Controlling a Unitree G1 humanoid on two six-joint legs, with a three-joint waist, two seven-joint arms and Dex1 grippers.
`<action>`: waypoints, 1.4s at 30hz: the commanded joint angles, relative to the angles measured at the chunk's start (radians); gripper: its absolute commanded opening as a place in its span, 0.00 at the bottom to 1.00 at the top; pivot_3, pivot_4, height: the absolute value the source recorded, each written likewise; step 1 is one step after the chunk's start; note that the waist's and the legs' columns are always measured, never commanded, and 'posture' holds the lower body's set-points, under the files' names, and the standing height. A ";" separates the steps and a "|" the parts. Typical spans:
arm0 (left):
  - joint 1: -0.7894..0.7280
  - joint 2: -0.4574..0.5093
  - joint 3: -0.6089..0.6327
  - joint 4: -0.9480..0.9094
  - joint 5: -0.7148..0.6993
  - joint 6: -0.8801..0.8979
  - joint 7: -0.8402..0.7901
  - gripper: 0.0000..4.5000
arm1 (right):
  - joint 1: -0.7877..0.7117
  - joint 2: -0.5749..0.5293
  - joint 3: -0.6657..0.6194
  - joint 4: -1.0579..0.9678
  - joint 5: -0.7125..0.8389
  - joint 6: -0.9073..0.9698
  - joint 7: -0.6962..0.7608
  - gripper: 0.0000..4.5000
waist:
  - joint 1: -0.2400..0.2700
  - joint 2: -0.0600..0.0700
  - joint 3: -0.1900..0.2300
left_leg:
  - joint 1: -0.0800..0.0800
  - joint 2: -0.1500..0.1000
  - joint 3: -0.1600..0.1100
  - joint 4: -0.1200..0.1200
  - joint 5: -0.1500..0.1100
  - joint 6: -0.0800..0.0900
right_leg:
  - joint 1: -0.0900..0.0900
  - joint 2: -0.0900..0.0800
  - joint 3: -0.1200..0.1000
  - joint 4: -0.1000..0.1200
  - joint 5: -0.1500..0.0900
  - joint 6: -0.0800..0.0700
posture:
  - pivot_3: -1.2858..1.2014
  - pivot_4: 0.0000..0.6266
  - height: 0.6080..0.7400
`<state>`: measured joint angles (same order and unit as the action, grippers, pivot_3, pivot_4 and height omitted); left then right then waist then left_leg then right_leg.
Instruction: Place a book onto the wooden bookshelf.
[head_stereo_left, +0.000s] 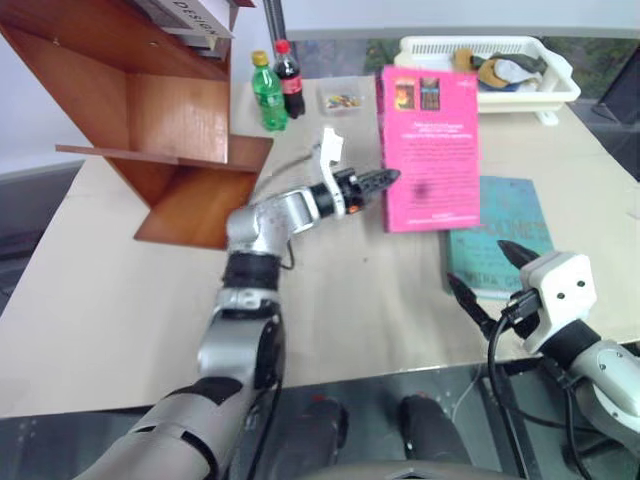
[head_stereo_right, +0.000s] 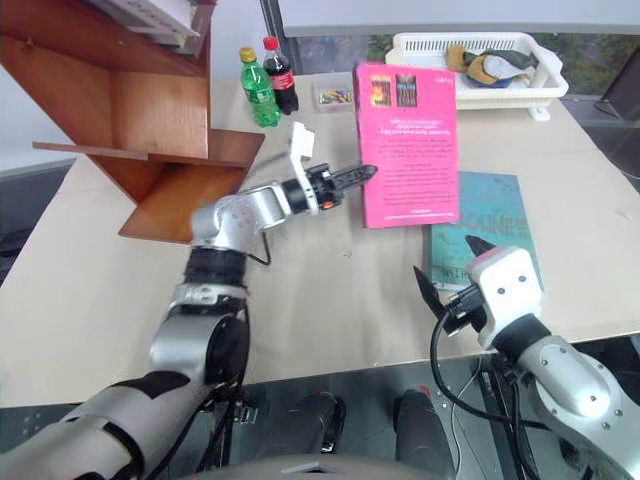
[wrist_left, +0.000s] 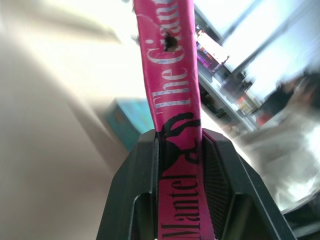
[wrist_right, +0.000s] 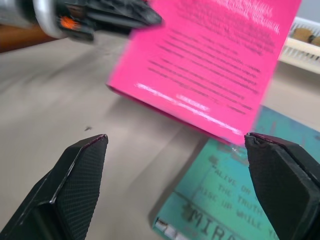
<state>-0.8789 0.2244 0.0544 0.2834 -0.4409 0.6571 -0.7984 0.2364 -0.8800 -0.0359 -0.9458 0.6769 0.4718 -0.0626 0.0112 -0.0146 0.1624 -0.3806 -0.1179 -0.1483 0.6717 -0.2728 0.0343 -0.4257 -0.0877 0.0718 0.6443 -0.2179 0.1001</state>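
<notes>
The bright pink book (head_stereo_left: 432, 150) stands lifted over the table, its back cover with small pictures facing me. My left gripper (head_stereo_left: 388, 180) is shut on its spine edge; in the left wrist view the lettered pink spine (wrist_left: 172, 100) runs between the two black fingers (wrist_left: 137, 185). The wooden bookshelf (head_stereo_left: 150, 110) of reddish-brown boards stands at the far left of the table, to the left of the held book. My right gripper (head_stereo_left: 490, 272) hangs open near the front right, above the near edge of a teal-green book (head_stereo_left: 497, 235), with nothing between its fingers (wrist_right: 80, 175).
A green bottle (head_stereo_left: 267, 92) and a dark cola bottle (head_stereo_left: 290, 80) stand beside the shelf. A small box of coloured bits (head_stereo_left: 341, 101) lies to the left of the pink book's upper end. A white basket (head_stereo_left: 490, 62) with cloth items sits at the back right. White books (head_stereo_left: 190, 18) rest on the upper shelf board.
</notes>
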 joint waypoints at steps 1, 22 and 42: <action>0.036 0.125 -0.105 -0.140 0.166 -0.334 -0.106 0.22 | -0.063 0.025 0.000 0.033 -0.027 0.002 0.098 1.00 | 0.002 0.000 0.000 | 0.000 0.000 0.001 0.000 0.000 0.000 | 0.000 0.000 0.000 0.000 0.000 0.000 | 0.52 0.24 1.00; -0.067 0.609 -0.047 0.006 0.360 -1.337 -0.239 0.22 | -0.322 0.123 -0.051 0.200 -0.063 0.022 0.434 1.00 | -0.002 0.000 0.000 | -0.004 0.000 -0.001 -0.002 0.000 0.000 | -0.004 -0.001 -0.001 -0.002 0.000 0.000 | 0.52 0.24 1.00; 0.438 1.096 0.438 -0.039 0.193 -1.222 -0.422 0.22 | -0.545 0.106 -0.070 0.394 0.029 0.037 0.783 1.00 | -0.029 0.000 0.001 | -0.003 0.001 0.000 -0.003 0.000 0.001 | -0.006 0.000 -0.001 -0.001 0.000 0.000 | 0.52 0.24 1.00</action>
<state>-0.4579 1.2799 0.4170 0.2229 -0.2222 -0.5379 -1.1945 -0.2865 -0.7612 -0.0871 -0.5310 0.6883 0.5235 0.6812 -0.0176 -0.0146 0.1638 -0.3838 -0.1167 -0.1479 0.6685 -0.2732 0.0351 -0.4311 -0.0875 0.0705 0.6430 -0.2180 0.0997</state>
